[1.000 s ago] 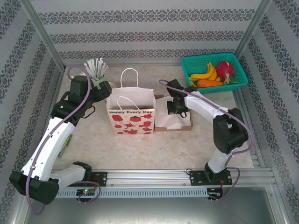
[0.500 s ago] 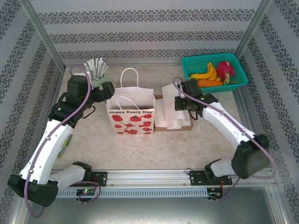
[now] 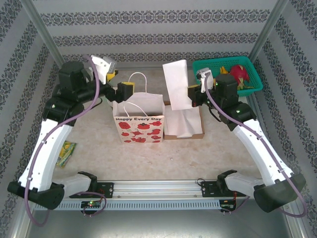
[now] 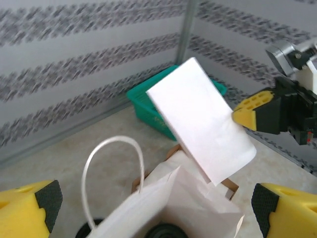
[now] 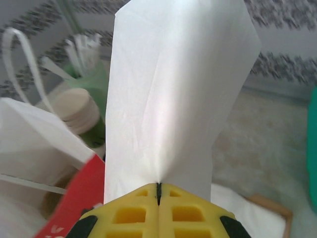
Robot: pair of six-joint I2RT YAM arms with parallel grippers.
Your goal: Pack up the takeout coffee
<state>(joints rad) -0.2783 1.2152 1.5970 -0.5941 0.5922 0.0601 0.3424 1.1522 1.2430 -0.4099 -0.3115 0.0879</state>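
Patterned walls, pale tabletop [image 3: 99, 148]: right hand [image 5: 158, 191] pinches a napkin [image 5: 173, 89] aloft (left hand [image 3: 119, 83] gapes); next, I'd guess, into the bag [image 3: 138, 126].

Your bench [image 3: 148, 158]: pale, mottled stone-look top, matte finish. Three walls box it in. Back wall [image 3: 158, 29], left wall [image 3: 17, 59] and right wall [image 3: 302, 59] all carry the same paper: white ground, horizontal bands of dark ornate pattern. Bare metal posts [image 3: 44, 34] run up the two back corners. Along the near edge you have a slotted aluminium rail [image 3: 163, 186]; below it sits a plain grey panel [image 3: 163, 223]. Light is soft and even. Shadows on the bench are faint.
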